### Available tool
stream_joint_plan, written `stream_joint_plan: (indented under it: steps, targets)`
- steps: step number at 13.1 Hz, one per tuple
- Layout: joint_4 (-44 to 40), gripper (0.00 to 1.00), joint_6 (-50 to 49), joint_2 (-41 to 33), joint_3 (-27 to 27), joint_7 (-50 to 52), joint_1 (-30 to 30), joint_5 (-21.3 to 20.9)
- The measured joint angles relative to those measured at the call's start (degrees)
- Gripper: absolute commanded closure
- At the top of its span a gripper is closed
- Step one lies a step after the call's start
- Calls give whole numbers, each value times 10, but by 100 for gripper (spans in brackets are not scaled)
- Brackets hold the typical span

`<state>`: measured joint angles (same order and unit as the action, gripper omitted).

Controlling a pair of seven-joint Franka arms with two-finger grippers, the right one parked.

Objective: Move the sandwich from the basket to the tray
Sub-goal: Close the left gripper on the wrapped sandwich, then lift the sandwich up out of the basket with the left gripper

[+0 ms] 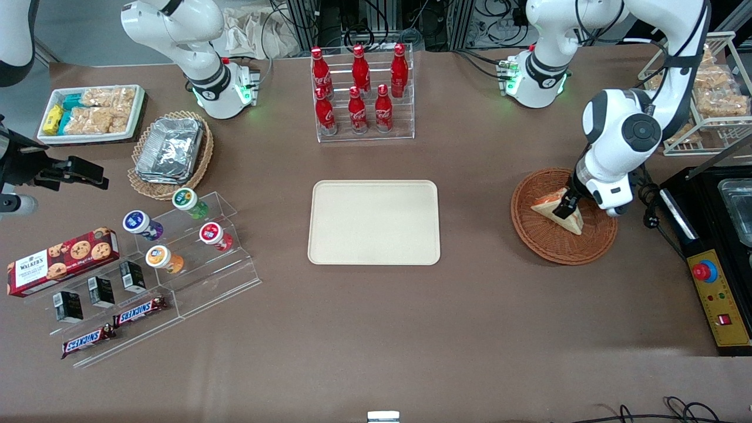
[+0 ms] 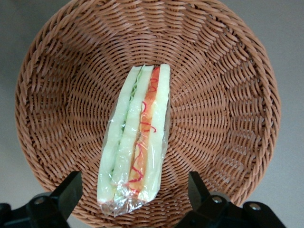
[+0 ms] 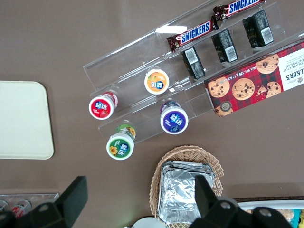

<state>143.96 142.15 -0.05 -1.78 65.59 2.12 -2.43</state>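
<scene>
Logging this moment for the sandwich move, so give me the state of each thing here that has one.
sandwich: wrapped, lying in the basket, not gripped
basket: holds only the sandwich
tray: bare
gripper: open, fingers straddling the sandwich, low over the basket
cola bottles: upright, capped, in their rack

Wrapped sandwich (image 2: 135, 149) lying in wicker basket (image 2: 228, 95), gripper (image 2: 134, 194) above, fingers (image 2: 69, 192) spread either side

Sandwich (image 2: 135, 142) in basket (image 2: 228, 85), gripper (image 2: 135, 194) above
</scene>
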Motion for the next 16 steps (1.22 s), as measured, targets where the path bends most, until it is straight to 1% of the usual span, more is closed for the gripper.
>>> stream_joint_plan:
  steps: [4,5,6,7,14,16]
  targets:
    - [10,0,43,23,2,0,0,0]
    - [10,17,56,34,3,0,0,0]
    - [10,62,66,43,3,-1,0,0]
    - [10,100,72,50,4,-1,0,0]
    - [4,100,83,53,7,-3,0,-1]
    - [-7,100,77,42,7,-10,0,-10]
